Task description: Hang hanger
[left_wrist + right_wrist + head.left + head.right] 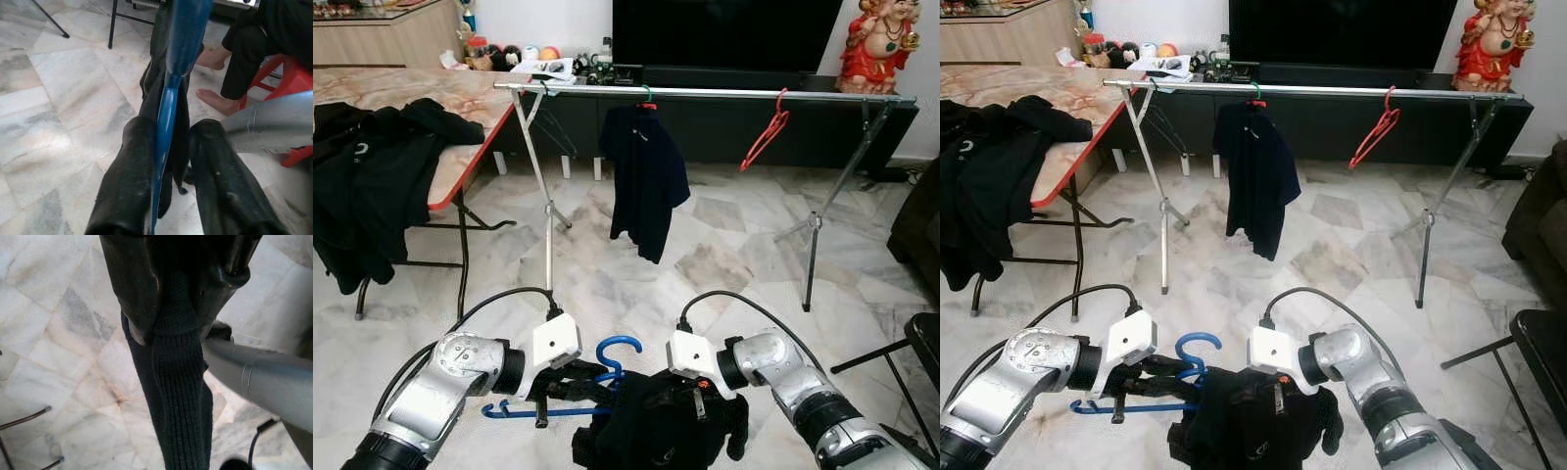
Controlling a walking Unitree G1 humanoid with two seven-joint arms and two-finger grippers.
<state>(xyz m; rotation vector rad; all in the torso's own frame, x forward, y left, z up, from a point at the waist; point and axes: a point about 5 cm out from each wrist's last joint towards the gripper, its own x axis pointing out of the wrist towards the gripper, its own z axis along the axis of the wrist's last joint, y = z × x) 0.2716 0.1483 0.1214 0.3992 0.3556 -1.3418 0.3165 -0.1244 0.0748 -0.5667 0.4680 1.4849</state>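
Observation:
A blue hanger (607,364) with a black garment (656,426) on it is held low in front of me. My left gripper (570,384) is open around the hanger's blue bar (166,112). My right gripper (690,397) is shut on the garment's ribbed black cloth (178,382). Ahead stands a metal clothes rail (705,93) on two stands. On the rail hang a dark shirt (646,176) on a green hanger and an empty red hanger (766,132).
A folding table (460,98) at the left carries a pile of black clothes (367,166). A dark TV cabinet (724,108) and a red figurine (878,44) stand behind the rail. A person's bare feet (215,78) and a red stool (288,98) appear in the left wrist view.

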